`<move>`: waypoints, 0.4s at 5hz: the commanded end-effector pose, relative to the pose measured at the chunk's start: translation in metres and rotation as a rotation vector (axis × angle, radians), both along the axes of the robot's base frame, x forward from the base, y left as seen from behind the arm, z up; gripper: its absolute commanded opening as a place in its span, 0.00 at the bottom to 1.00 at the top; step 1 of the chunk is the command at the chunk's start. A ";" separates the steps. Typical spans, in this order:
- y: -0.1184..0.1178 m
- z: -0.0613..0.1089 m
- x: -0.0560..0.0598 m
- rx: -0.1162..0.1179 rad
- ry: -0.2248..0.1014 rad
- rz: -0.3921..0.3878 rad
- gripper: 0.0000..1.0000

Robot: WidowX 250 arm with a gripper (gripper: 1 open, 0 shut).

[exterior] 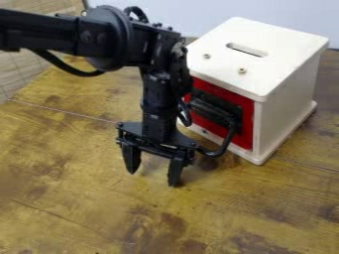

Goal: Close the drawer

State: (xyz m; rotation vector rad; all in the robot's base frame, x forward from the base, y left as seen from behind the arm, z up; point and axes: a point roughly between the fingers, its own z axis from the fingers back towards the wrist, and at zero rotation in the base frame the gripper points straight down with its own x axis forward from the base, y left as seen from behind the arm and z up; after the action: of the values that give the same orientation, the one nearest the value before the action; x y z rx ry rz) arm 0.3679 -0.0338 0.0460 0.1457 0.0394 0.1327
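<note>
My gripper (154,170) hangs straight down over the tabletop (79,213), fingers spread wide and holding nothing, just in front of the drawer (220,105). That red drawer sits in the cream-white cabinet (265,69), its flat front facing toward me and to the left, seemingly now flush with the cabinet. I judge it rigid and glossy, sliding easily along its depth. I'd push on the flat front beside the black loop handle (219,134) rather than grip.

claw (154,165) left of drawer (217,107), on table (79,208)
</note>
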 end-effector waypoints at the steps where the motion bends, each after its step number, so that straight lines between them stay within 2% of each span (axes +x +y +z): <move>1: 0.010 0.040 0.004 -0.028 -0.096 0.036 1.00; 2: 0.004 0.053 0.007 -0.037 -0.106 0.037 1.00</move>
State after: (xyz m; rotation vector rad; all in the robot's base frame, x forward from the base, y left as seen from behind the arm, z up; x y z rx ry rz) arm 0.3650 -0.0278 0.0538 0.1279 0.0643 0.1717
